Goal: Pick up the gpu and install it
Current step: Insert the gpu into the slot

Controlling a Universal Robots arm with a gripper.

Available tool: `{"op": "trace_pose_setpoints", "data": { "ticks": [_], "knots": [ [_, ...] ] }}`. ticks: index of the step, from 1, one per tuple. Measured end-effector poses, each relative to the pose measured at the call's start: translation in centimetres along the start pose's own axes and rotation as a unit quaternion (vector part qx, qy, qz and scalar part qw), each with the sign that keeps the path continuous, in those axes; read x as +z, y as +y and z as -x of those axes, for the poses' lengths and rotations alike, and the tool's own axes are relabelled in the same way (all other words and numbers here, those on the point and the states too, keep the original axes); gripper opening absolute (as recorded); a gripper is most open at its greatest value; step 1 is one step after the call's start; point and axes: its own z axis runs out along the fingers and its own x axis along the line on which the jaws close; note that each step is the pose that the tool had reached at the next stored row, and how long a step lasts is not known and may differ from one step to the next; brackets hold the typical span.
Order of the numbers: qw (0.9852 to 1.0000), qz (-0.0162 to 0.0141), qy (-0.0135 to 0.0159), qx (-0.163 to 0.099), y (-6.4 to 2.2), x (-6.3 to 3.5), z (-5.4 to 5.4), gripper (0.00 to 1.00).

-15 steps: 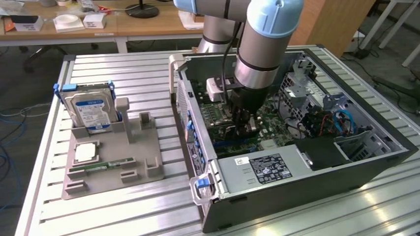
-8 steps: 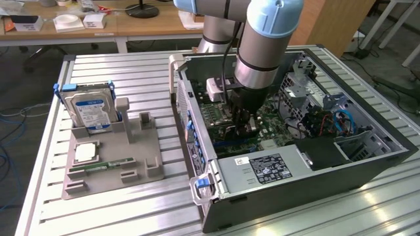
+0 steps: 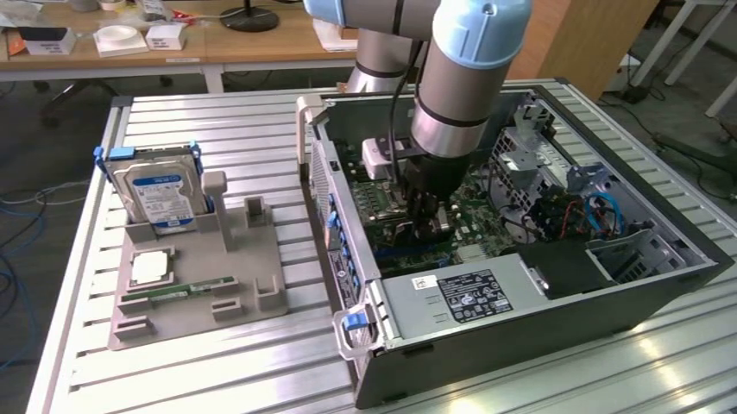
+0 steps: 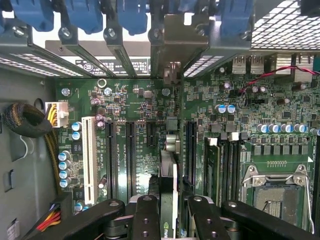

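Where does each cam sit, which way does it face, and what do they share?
Exterior view: off the arm, above the table, looking down into the open computer case; shows arm and gripper.
Wrist view: on the wrist, facing down onto the motherboard; shows fingers clamping the gpu.
Shared: motherboard, gripper.

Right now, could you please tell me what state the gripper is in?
Gripper: jaws closed on the gpu, held edge-on over the motherboard inside the computer case.
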Motion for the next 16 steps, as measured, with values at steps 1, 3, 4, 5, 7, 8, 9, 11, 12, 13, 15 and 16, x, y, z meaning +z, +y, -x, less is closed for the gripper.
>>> {"op": "trace_pose_setpoints", "data": {
  "ticks": [1,3,4,5,7,8,9,11,12,13,15,16],
  "knots": [
    [1.0,0.0,0.0,0.0,0.0,0.04,0.0,0.27],
    [1.0,0.0001,0.0,0.0,0.0,0.13,-0.01,0.27],
    [1.0,0.0001,-0.0001,0.0,0.0,0.26,-0.01,0.27],
    [1.0,0.0,-0.0001,0.0,0.0,0.27,-0.01,0.27],
    [1.0,0.0,-0.0002,0.0,0.0,0.28,-0.01,0.27],
    [1.0,0.0,-0.0002,0.0,0.0,0.28,-0.01,0.27],
    [1.0,0.0,-0.0003,0.0,0.0,0.25,0.0,0.27],
    [1.0,-0.0001,-0.0003,0.0,0.0,-0.13,0.01,0.27],
    [1.0,0.0,-0.0003,0.0,0.0,-0.13,0.01,0.27],
    [1.0,0.0,-0.0003,0.0,0.0,-0.13,0.01,0.27],
    [1.0,0.0,-0.0003,0.0,0.0,-0.13,0.01,0.27],
    [1.0,0.0,-0.0002,0.0,0.0,-0.13,0.01,0.27]
  ]
}}
